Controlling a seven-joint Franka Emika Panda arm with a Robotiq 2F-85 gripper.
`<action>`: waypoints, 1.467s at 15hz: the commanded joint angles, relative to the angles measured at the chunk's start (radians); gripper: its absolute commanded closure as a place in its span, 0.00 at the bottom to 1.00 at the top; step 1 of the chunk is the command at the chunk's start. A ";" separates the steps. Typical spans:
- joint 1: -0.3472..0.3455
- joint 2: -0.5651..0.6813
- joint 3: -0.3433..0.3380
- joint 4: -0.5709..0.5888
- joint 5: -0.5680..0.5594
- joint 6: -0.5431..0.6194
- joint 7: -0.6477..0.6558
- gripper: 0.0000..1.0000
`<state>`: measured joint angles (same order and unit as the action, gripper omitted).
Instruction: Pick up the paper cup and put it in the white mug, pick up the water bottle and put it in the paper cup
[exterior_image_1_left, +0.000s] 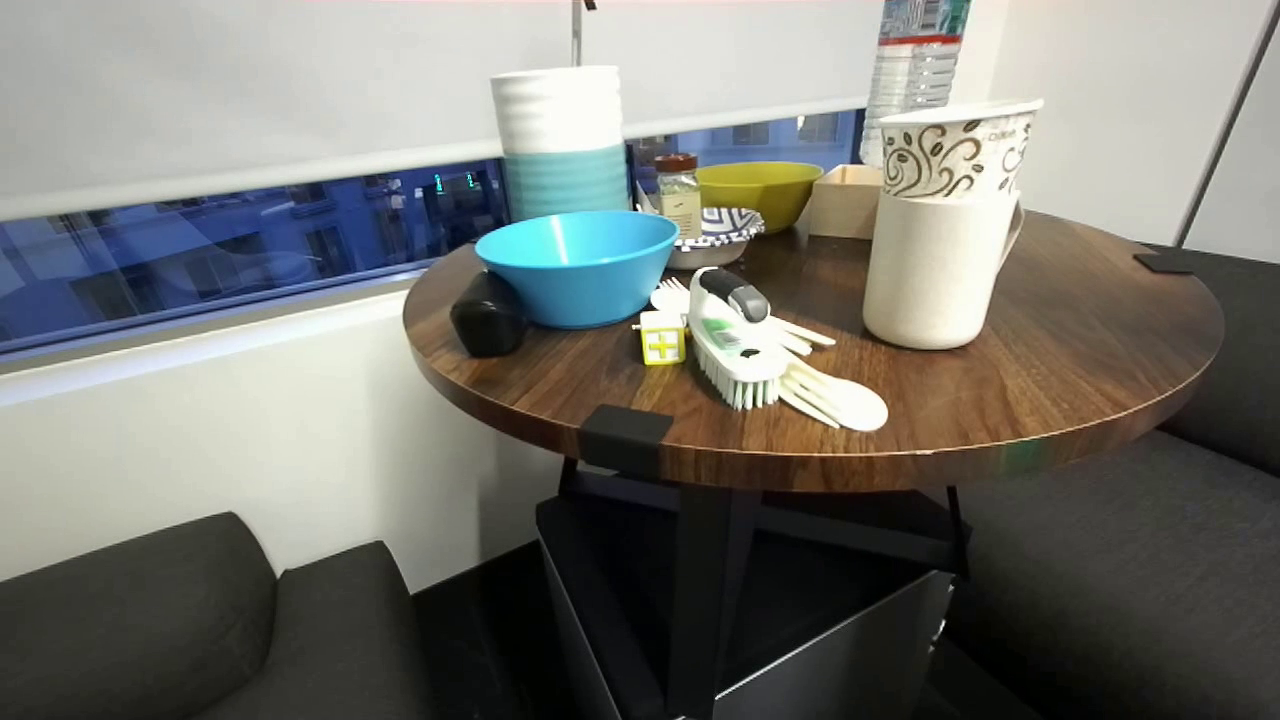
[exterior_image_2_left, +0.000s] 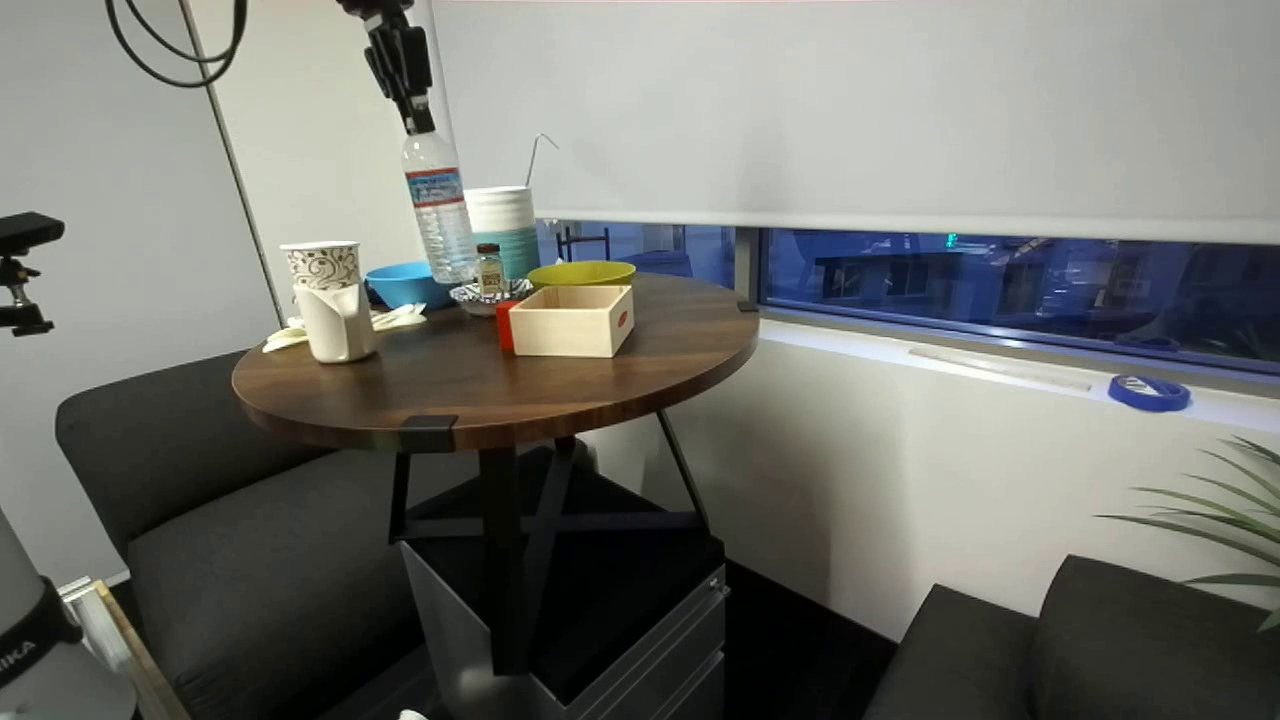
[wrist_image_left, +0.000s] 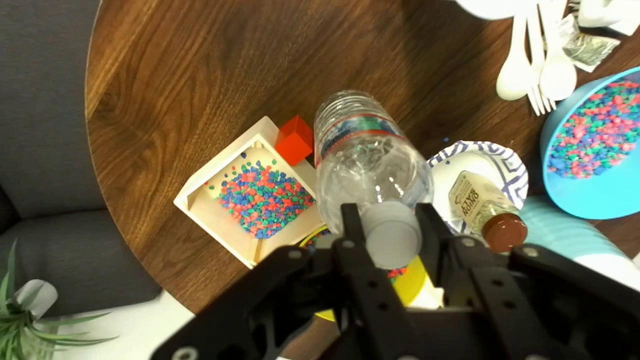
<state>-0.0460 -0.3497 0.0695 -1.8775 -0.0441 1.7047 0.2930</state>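
Note:
The paper cup (exterior_image_1_left: 945, 160) (exterior_image_2_left: 325, 268), with a dark swirl pattern, stands upright in the white mug (exterior_image_1_left: 930, 270) (exterior_image_2_left: 338, 322), its upper part above the mug's rim. The mug stands on the table with its handle at the side. My gripper (exterior_image_2_left: 418, 118) is shut on the cap end of the clear water bottle (exterior_image_2_left: 437, 205) and holds it in the air, slightly tilted, apart from the cup. In the wrist view the fingers (wrist_image_left: 387, 207) flank the bottle's (wrist_image_left: 372, 165) pale cap. Another exterior view shows the bottle (exterior_image_1_left: 912, 85) behind the cup, its top cut off.
On the round table (exterior_image_2_left: 470, 385) stand a wooden box (exterior_image_2_left: 565, 335), a red block (wrist_image_left: 295, 140), a yellow bowl (exterior_image_2_left: 582, 273), a patterned bowl (wrist_image_left: 480, 170) with a spice jar (wrist_image_left: 487, 212), a blue bowl (exterior_image_1_left: 578, 270), a tall white-and-teal stack (exterior_image_1_left: 562, 150), a brush (exterior_image_1_left: 735, 340) and white cutlery (exterior_image_1_left: 840, 400).

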 joint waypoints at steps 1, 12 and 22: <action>0.011 -0.021 0.012 0.089 -0.023 -0.075 0.000 0.92; 0.076 0.002 0.040 0.266 0.029 -0.218 -0.073 0.92; 0.142 0.006 0.046 0.258 0.100 -0.316 -0.187 0.92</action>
<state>0.0911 -0.3595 0.1132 -1.6564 0.0388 1.4387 0.1422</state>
